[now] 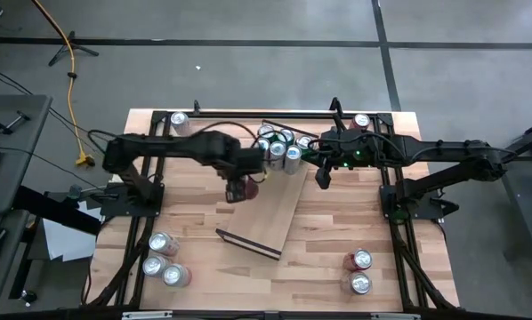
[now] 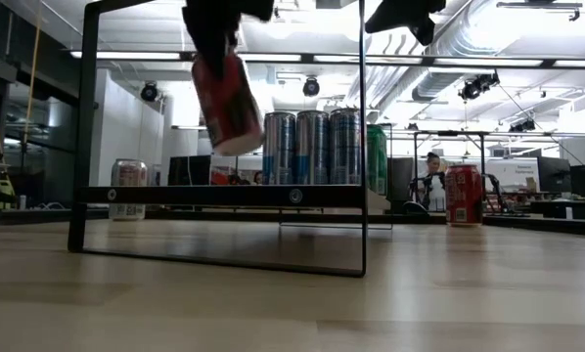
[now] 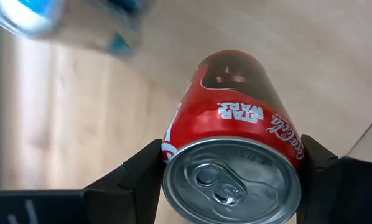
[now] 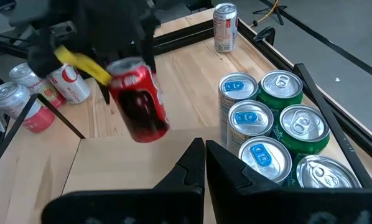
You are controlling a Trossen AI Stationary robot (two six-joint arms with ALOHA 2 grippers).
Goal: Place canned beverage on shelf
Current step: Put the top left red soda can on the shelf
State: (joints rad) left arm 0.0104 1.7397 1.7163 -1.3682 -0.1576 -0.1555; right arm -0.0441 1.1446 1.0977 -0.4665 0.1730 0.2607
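A red cola can [image 3: 236, 124] hangs tilted in my left gripper [image 1: 242, 188], above the light-wood shelf [image 1: 279, 209] that lies slantwise across the table's middle. In the low view the can [image 2: 226, 103] is clear of the shelf board [image 2: 224, 196]. Several blue and green cans [image 4: 273, 118] stand in a cluster on the shelf's far end. My right gripper [image 4: 204, 152] is shut and holds nothing; it hovers to the right of that cluster [image 1: 279, 147]. My left gripper pinches the red can's side wall just below its top rim [image 3: 173, 146] between its two fingers [image 3: 139, 180], one on each side. The fingers come from above, pointing down. The can hangs below them, tilted, its top end toward the gripper, lifted clear of the shelf.
Loose cans stand at the near left [image 1: 164, 258], the near right [image 1: 359, 271], the far left corner [image 1: 179, 120] and the far right corner [image 1: 362, 122]. A dark rail [image 1: 248, 244] closes the shelf's near end. Bare shelf board lies between it and the cluster.
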